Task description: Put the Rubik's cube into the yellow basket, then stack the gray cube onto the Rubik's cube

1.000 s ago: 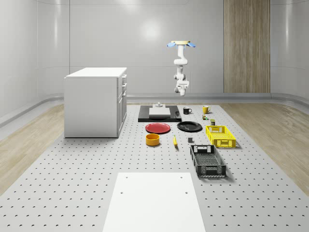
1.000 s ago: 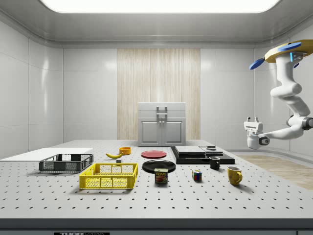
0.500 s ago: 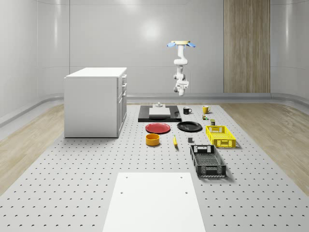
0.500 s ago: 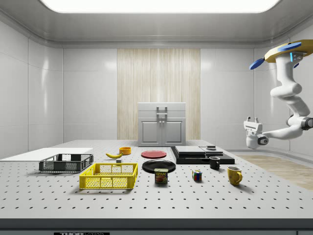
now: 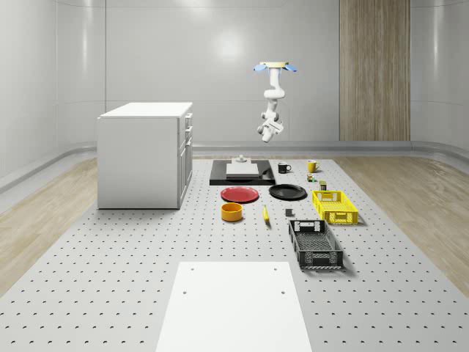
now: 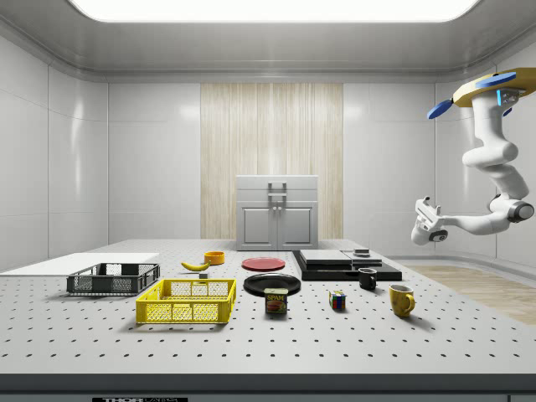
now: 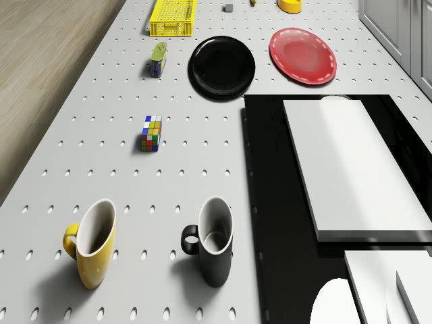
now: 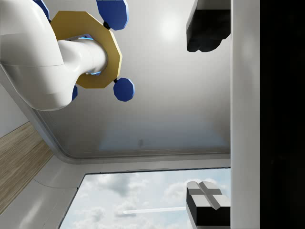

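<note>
Two mesh baskets are sitting on the table: one yellow plastic basket (image 5: 335, 206) and one black plastic basket (image 5: 315, 244). Two round plates are lying there, one red plate (image 7: 303, 55) and one black plate (image 7: 222, 67). Two mugs are standing upright, one yellow mug (image 7: 94, 243) and one black mug (image 7: 212, 240). One multicoloured Rubik's cube (image 7: 152, 133), one small gray cube (image 7: 229, 7), one Spam tin (image 6: 275, 301), one yellow banana (image 6: 195, 265) and one orange bowl (image 5: 231, 212) are completing the count.

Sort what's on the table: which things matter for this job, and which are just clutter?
Job: Rubik's cube, yellow basket, gray cube.

Clutter: yellow mug, black mug, Spam can, black plate, red plate, black basket, banana, cabinet.
</note>
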Controlling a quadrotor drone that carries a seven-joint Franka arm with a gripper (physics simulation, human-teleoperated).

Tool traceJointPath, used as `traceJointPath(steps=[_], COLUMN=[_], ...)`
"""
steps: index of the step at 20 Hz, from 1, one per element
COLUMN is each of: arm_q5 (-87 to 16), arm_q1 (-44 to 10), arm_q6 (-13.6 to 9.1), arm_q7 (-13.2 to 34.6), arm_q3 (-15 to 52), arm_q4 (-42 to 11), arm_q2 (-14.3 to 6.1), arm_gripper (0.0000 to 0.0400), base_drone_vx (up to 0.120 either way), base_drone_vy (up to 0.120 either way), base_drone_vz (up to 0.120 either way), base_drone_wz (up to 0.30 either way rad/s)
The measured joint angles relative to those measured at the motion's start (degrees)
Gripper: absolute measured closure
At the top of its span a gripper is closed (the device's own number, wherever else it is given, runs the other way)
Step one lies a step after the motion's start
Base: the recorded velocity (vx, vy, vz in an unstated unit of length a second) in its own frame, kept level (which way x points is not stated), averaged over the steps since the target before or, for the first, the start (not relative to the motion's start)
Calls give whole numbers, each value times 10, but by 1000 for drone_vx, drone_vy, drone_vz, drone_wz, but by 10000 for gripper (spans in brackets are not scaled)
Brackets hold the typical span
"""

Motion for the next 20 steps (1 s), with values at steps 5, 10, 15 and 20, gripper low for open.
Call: traceJointPath(steps=[5, 10, 15, 20], arm_q5=[-271, -586, -777, -848], arm_q1=[-69, -193, -344, -444], arm_q6=[12, -12, -77, -123], arm_q7=[59, 176, 289, 356], arm_q3=[171, 336, 437, 487], arm_q4=[-127, -306, -397, -423], arm_q2=[-29, -70, -107, -138], arm_gripper=[0, 0, 0, 0], base_drone_vx=[0, 0, 88, 120], base_drone_vy=[0, 0, 80, 120], base_drone_vz=[0, 0, 0, 0], base_drone_wz=[0, 0, 0, 0])
